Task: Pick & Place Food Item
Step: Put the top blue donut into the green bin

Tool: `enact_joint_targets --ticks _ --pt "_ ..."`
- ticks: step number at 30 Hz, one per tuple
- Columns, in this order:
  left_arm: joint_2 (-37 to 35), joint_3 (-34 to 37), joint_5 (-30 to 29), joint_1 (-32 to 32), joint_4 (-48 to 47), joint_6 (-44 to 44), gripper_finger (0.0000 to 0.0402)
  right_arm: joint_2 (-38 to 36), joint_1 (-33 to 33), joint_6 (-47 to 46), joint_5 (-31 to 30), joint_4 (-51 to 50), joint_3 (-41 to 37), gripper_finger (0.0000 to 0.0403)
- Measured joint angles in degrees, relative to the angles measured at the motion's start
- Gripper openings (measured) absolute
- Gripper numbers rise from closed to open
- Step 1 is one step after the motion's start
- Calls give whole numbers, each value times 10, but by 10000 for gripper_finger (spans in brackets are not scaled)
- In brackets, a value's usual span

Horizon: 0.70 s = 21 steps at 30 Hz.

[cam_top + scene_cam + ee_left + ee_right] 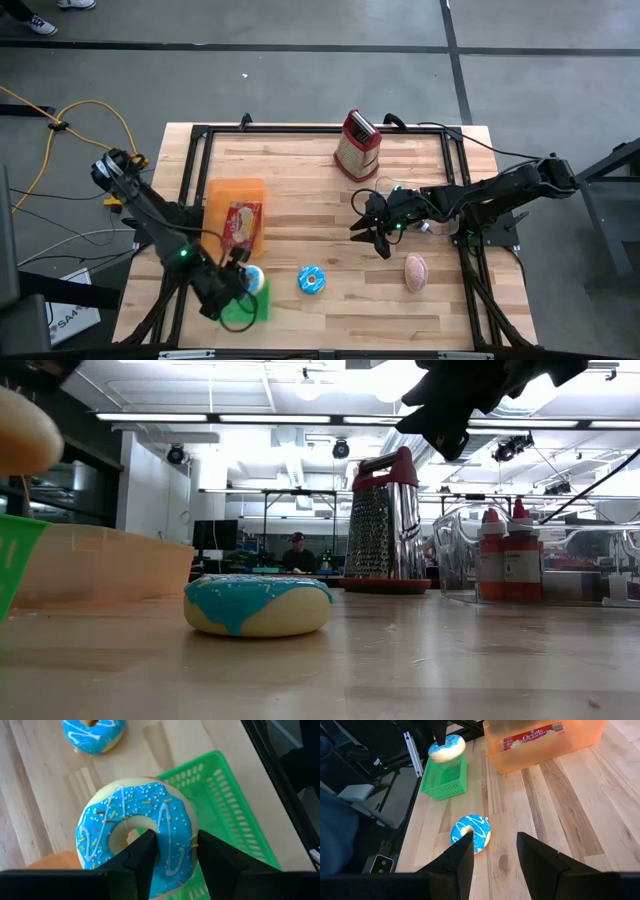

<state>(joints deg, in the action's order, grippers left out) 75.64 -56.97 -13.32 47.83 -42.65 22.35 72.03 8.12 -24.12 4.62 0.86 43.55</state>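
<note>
A blue-iced donut with sprinkles (130,820) hangs above the green basket (225,805) near the table's front left corner, with my left gripper (175,840) shut on it. The right wrist view also shows this held donut (446,747) over the basket (442,780). A second blue-iced donut (312,280) lies flat on the wood at the front middle. My right gripper (375,238) hovers open over the table's middle right, with nothing between its fingers (465,850). My left gripper pinches one side of the donut's ring (175,855). One finger (145,850) stands in the hole and the other (212,852) on the outer rim. The fingers come slanting down from above. The donut is lifted clear, tilted, over the basket's edge.
An orange bin (235,200) holding a popcorn bag (241,225) stands on the left. A metal grater with a red handle (357,145) stands at the back. A pinkish rounded food item (415,271) lies at the front right. A black frame (195,180) edges the table.
</note>
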Motion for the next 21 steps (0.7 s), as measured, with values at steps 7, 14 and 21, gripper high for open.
enact_joint_targets --ticks 7,14,21 --pt "18 0 -18 51 -2 52 133 0 0 0 0 0 0 139" --pt "42 0 -18 89 -2 126 133 0 0 0 0 0 0 139" --pt "70 1 -19 101 0 156 133 0 0 0 0 0 0 138"
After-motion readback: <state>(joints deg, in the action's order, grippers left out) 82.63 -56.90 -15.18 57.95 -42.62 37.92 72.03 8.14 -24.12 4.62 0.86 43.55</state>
